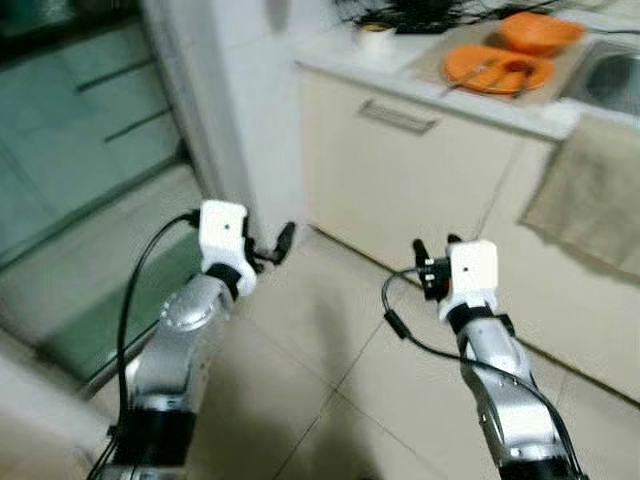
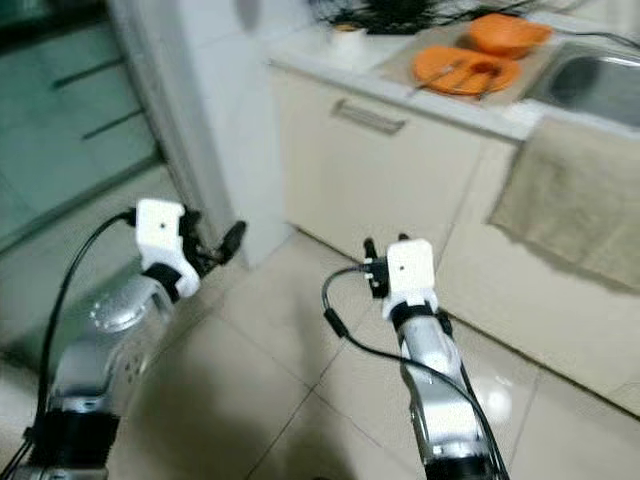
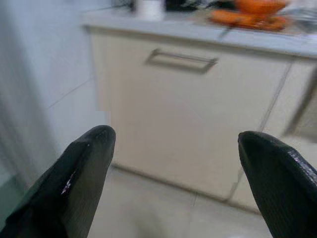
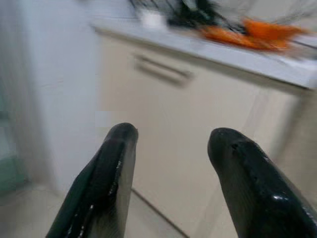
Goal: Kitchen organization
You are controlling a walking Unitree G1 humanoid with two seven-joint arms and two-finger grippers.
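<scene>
left gripper (image 3: 173, 173): fingers spread apart, empty, facing the cabinet handle (image 3: 181, 59)
right gripper (image 4: 173, 183): fingers apart, empty
orange plates (image 1: 497, 68): on tabletop (image 1: 400, 70), beside the sink (image 1: 610, 80)
head views: towel (image 1: 590, 195) hanging off tabletop edge

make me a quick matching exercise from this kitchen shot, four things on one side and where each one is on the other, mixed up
Things:
1. orange plate
2. towel
3. white cup
4. sink

Places:
A. hanging down the cabinet front
B. on the counter's left end, near the wall
C. set into the counter at the far right
D. on the mat, with cutlery on it

Pairs: 1-D, 2-A, 3-B, 4-C
</scene>
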